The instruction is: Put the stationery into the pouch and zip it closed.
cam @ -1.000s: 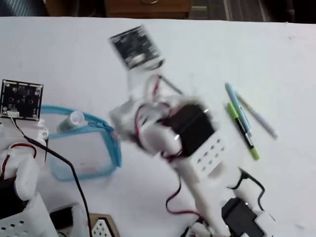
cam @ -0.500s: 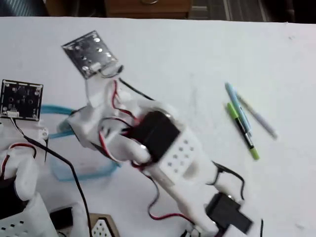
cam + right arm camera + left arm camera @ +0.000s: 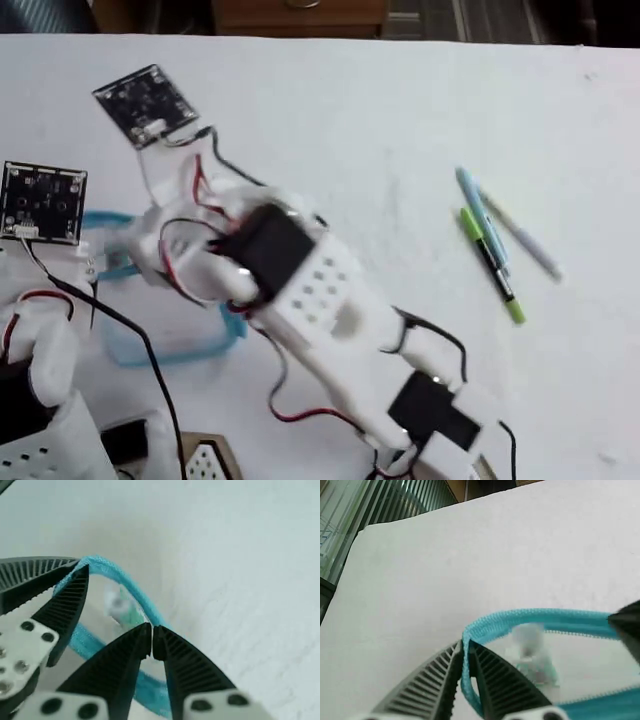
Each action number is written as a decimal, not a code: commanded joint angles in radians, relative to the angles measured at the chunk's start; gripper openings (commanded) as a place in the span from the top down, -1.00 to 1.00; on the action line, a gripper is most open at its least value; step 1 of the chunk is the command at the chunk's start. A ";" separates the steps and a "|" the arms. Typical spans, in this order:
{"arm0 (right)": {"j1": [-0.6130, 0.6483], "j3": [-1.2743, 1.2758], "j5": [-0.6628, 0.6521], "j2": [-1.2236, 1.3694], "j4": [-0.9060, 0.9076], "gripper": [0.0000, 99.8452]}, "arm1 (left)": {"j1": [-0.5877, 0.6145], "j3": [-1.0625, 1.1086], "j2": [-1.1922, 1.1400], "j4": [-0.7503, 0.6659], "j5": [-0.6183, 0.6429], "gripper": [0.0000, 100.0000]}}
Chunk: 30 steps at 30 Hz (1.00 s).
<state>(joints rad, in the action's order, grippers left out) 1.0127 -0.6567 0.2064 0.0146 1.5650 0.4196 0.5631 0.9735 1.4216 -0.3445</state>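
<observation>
The clear pouch (image 3: 178,348) with blue zipper trim lies at the table's left. My left gripper (image 3: 466,647) is shut on the blue trim (image 3: 540,616) at one end of the mouth. My right gripper (image 3: 151,631) is shut on the same trim (image 3: 129,587) a little further along; the left gripper (image 3: 82,571) shows beside it. A white-capped green item (image 3: 532,652) lies inside the pouch (image 3: 120,607). The right arm (image 3: 300,290) stretches across the pouch from the lower right. A blue pen (image 3: 478,215), a green marker (image 3: 492,262) and a pale pen (image 3: 522,238) lie together at the right.
Red and black cables (image 3: 300,415) trail under the right arm. The left arm's base (image 3: 40,400) fills the lower left corner. Bare white table (image 3: 400,130) spreads between the pouch and the pens and toward the far edge.
The right arm has swung left from the table's middle over to the pouch, and its gripper now sits at the pouch's blue edge. The left arm and the pens have not moved.
</observation>
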 commanded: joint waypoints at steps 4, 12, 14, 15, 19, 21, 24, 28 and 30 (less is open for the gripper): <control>-0.001 -0.052 -0.055 -0.099 0.065 0.97 | 0.015 0.232 -0.039 0.025 0.011 0.95; -0.189 -0.075 -0.063 -0.133 0.136 0.96 | 0.015 0.232 -0.039 0.025 0.011 0.95; -0.366 -0.048 -0.064 -0.134 0.176 0.94 | 0.016 0.232 -0.039 0.025 0.011 0.95; -0.464 -0.020 -0.080 -0.128 0.196 0.91 | 0.016 0.232 -0.039 0.026 0.011 0.95; -0.822 0.175 -0.296 -0.094 0.202 0.59 | 0.016 0.232 -0.039 0.026 0.011 0.95; -0.940 0.282 -0.430 -0.070 0.196 0.43 | 0.016 0.232 -0.039 0.026 0.011 0.95; -1.056 0.408 -0.628 -0.021 0.143 0.38 | 0.015 0.232 -0.039 0.026 0.011 0.95; -1.139 0.505 -0.793 0.070 -0.038 0.44 | 0.012 0.232 -0.039 0.025 0.009 0.95; -1.148 0.519 -0.850 0.134 -0.107 0.44 | 0.012 0.232 -0.039 0.025 0.009 0.95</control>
<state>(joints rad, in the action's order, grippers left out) -0.1120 -0.1488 -0.5547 0.1051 1.5543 0.4212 0.5631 0.9735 1.4216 -0.3445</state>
